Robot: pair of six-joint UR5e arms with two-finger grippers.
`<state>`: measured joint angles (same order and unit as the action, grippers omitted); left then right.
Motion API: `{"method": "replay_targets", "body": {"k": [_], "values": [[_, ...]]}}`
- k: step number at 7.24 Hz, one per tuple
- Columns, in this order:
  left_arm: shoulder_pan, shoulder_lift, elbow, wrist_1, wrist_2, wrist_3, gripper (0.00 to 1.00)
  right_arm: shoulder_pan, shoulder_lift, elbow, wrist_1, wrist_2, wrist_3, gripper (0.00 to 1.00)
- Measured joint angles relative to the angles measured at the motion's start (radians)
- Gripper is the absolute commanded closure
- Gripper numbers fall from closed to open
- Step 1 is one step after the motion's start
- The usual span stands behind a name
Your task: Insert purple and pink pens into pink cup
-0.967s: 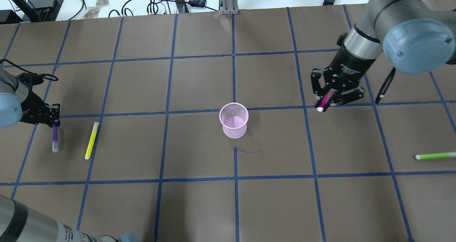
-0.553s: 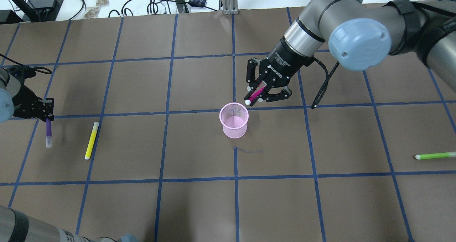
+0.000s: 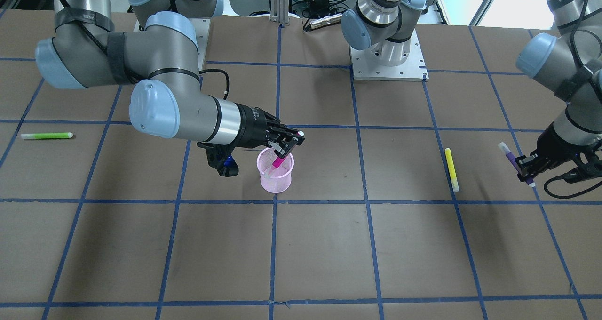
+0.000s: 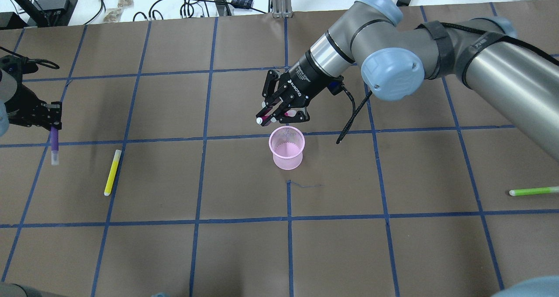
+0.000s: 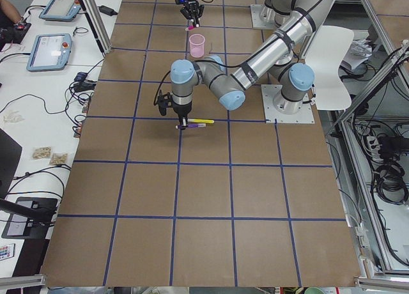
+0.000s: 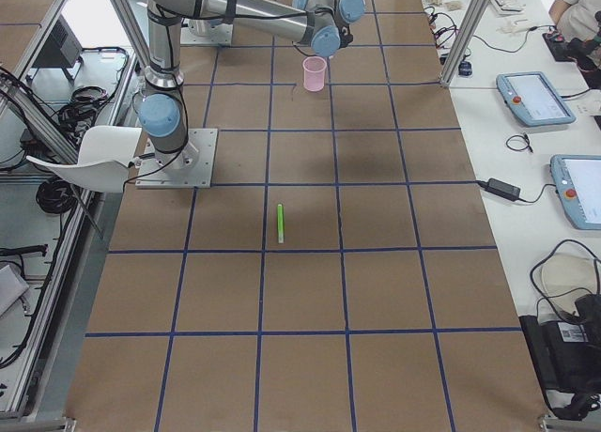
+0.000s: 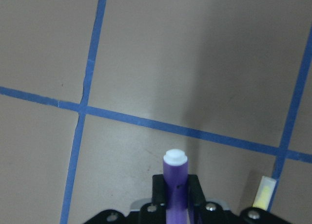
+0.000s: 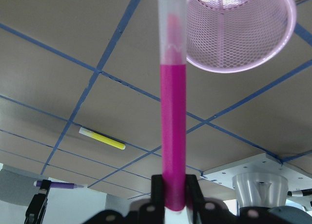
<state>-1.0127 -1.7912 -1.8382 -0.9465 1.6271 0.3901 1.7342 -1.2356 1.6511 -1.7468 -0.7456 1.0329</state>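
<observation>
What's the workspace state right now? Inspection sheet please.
Surface: table, brown with a blue tape grid.
Job's things: cup upright, empty; pink pen tilted, tip near the cup's rim, not in; purple pen far from the cup.
Clutter: yellow pen and green pen lying flat, apart from the cup.
Grippers: right gripper shut on pink pen; left gripper shut on purple pen.
Cables: wrist cable hangs off the right arm; cable loops beyond the far edge.
Surroundings: pendants on side bench.
</observation>
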Motion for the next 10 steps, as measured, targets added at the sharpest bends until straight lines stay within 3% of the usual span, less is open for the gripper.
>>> {"method": "replay_targets", "body": {"k": [3, 7, 8, 10], "values": [[-0.112, 0.037, 0.017, -0.002, 0.008, -0.127, 1.00, 0.007, 0.024, 0.025, 0.011, 0.013, 0.050, 1.00], [-0.144, 0.051, 0.023, -0.002, 0.008, -0.171, 1.00, 0.014, 0.013, 0.082, 0.004, 0.047, 0.054, 1.00], [-0.146, 0.054, 0.024, -0.002, 0.005, -0.171, 1.00, 0.014, 0.013, 0.097, 0.001, 0.048, 0.049, 0.90], [-0.149, 0.056, 0.025, -0.002, 0.001, -0.171, 1.00, 0.012, 0.014, 0.115, -0.002, 0.042, 0.037, 0.31]]}}
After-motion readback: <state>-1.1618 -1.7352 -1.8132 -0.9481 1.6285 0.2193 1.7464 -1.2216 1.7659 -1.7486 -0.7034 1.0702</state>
